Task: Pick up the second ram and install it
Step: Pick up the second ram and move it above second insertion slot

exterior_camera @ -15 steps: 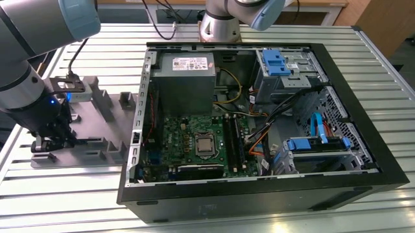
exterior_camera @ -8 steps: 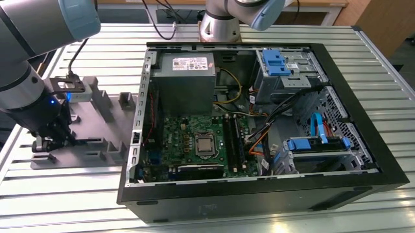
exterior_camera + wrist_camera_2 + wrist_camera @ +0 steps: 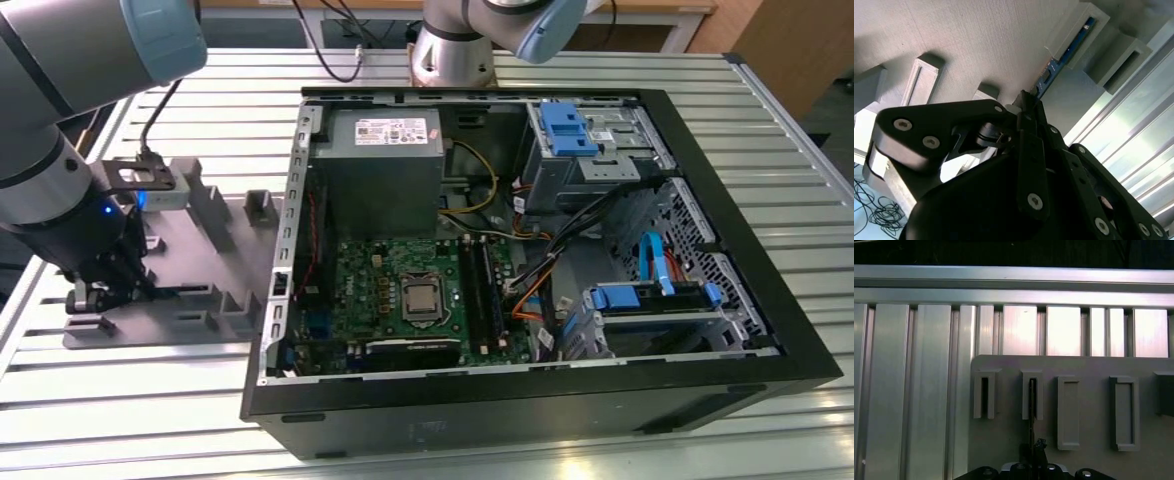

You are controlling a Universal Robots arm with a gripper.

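The second ram (image 3: 1064, 52) is a thin blue board standing on edge in the slotted holders of a grey fixture plate (image 3: 200, 265). In the first wrist view the second ram (image 3: 1031, 400) shows edge-on as a dark line through one holder. My gripper (image 3: 1029, 100) has its black fingers drawn together on the near end of the stick, which still rests in the holders. In the exterior view my gripper (image 3: 107, 295) points down at the plate's near-left corner, left of the open computer case (image 3: 534, 405). The gripper (image 3: 1036, 446) tips also meet at the stick's end in the first wrist view.
The case lies open with the green motherboard (image 3: 400, 290), long dark memory slots (image 3: 478, 290), a grey power supply (image 3: 380, 165) and blue drive brackets (image 3: 567, 130). Several empty holders (image 3: 1069, 410) stand on the fixture plate. A ribbed metal table (image 3: 147, 400) lies around everything.
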